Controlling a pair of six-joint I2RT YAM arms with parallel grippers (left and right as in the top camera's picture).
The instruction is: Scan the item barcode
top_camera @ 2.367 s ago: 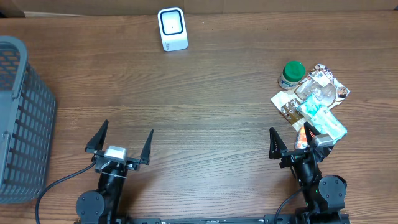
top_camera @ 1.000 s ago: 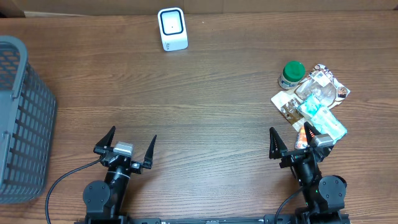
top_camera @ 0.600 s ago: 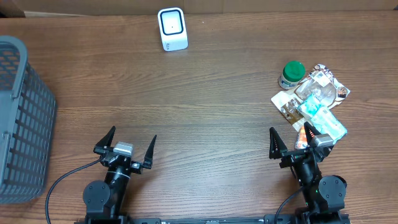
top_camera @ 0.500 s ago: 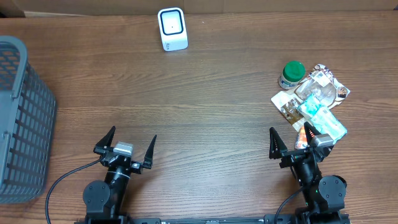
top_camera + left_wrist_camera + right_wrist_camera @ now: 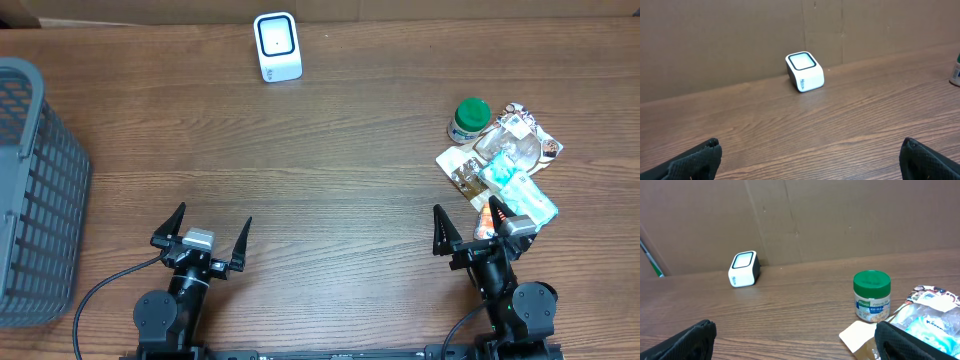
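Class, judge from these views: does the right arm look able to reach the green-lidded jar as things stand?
Probably yes: the right claw is open and empty, and the green-lidded jar stands upright ahead, its left side free; flat packets crowd only its right and front.

Open tabletop (image 5: pixel 330 180) between basket (image 5: pixel 40 190) and item pile (image 5: pixel 508 175), scanner (image 5: pixel 277 46) beyond

Overhead looks straight down on the whole worktop (image 5: pixel 330 150). Both wrist views sit low on the side opposite the white scanner (image 5: pixel 277 46), facing it from afar; all three share it.
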